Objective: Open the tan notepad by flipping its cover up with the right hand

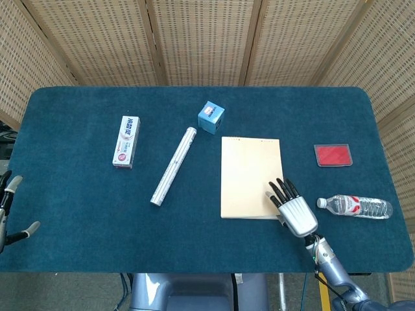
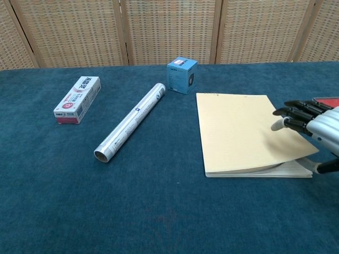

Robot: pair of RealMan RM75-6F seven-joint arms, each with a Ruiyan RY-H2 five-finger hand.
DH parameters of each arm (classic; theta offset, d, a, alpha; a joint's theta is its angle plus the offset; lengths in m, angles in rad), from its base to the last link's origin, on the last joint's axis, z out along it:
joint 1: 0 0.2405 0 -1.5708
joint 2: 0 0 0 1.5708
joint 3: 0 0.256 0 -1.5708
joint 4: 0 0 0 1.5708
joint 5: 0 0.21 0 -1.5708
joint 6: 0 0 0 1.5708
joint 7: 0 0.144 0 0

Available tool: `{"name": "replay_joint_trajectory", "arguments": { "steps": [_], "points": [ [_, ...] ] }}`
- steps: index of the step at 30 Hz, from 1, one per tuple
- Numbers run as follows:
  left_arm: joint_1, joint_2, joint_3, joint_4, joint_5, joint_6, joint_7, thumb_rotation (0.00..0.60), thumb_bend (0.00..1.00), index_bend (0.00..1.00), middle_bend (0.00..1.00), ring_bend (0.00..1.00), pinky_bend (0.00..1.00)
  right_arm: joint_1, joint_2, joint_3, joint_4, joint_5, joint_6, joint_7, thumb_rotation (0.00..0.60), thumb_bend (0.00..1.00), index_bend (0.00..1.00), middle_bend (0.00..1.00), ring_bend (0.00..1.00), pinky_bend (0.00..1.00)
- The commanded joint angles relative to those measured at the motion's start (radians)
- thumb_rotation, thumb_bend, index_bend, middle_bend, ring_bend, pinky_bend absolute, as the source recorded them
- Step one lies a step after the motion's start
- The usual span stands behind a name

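Two cameras catch your right hand at the lower right corner of the tan notepad, right of centre on the blue worktop. In the chest view that hand sits at the right edge of the frame, its dark fingers extended side by side and pointing left over the pad. The cover's near right corner is lifted off the white pages, bowing up from the stack while the rest of the cover lies flat; whether your thumb is under that corner, pinching it, cannot be told from either view.

Your left hand shows only at the lower left edge of the head view, fingers apart and holding nothing.

Above the pad's upper left corner stands a small blue box. Left of the pad a silver roll lies on a diagonal, its near open end facing the chest camera. Further left, a white and red toothpaste carton lies flat. At right in the head view, a red card lies well apart from the pad, and below it a clear bottle rests on its side, cap pointing toward your right hand, near but not touching. Wicker screens fill the top of the frame.
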Motion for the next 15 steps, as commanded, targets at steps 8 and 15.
{"name": "replay_joint_trajectory", "arguments": {
  "steps": [8,15],
  "points": [
    [-0.004,-0.004,-0.002,0.0,-0.007,-0.008,0.01,0.6,0.0,0.0,0.0,0.0,0.0,0.06,-0.057,0.024,0.065,0.016,-0.021,0.013,0.6,0.44,0.24,0.14,0.02,0.11],
    [-0.005,-0.003,-0.005,0.0,-0.015,-0.011,0.007,0.6,0.0,0.0,0.0,0.0,0.0,0.095,-0.062,0.021,0.054,0.015,-0.045,-0.003,0.6,0.44,0.42,0.37,0.25,0.22]
  ]
}}
